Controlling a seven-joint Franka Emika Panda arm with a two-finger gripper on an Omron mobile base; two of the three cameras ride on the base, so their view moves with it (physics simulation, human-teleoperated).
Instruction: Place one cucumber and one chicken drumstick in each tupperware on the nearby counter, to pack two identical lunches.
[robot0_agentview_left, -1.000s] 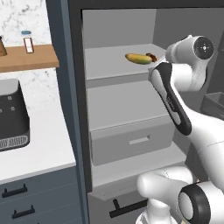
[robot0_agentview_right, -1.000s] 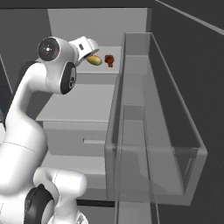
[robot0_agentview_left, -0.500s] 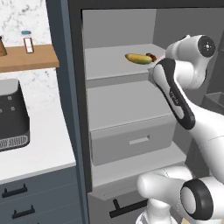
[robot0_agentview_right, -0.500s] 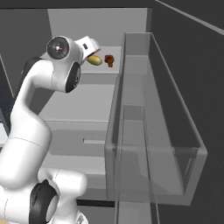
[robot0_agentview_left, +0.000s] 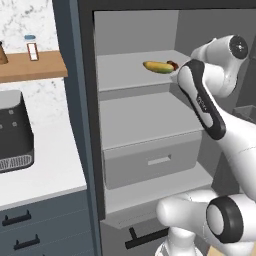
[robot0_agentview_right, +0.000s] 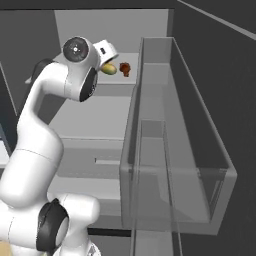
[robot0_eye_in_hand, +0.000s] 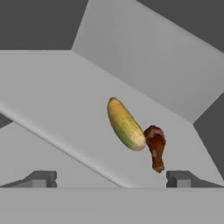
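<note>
A yellow-green cucumber (robot0_eye_in_hand: 125, 124) lies on the top shelf (robot0_agentview_left: 125, 70) of the open fridge. A brown chicken drumstick (robot0_eye_in_hand: 156, 146) lies right beside it, touching its end. Both also show in the base views: cucumber (robot0_agentview_left: 157, 66) (robot0_agentview_right: 109, 69), drumstick (robot0_agentview_left: 172, 64) (robot0_agentview_right: 124, 68). My gripper (robot0_eye_in_hand: 111, 179) is open and holds nothing. It hovers short of the shelf's front edge and faces the two foods, its fingertips (robot0_eye_in_hand: 41, 178) set wide apart. The white counter (robot0_agentview_left: 50, 170) is left of the fridge. The tupperware is out of view.
Below the top shelf are a second shelf (robot0_agentview_left: 145, 120) and a grey drawer (robot0_agentview_left: 155, 162). The open door's clear bin (robot0_agentview_right: 175, 150) stands close on the right. A black appliance (robot0_agentview_left: 12, 132) sits on the counter under a wooden shelf (robot0_agentview_left: 30, 65).
The arm has pushed its elbow and hand a little up and in toward the top shelf. The cucumber and drumstick have not moved, and the jaws stay open.
</note>
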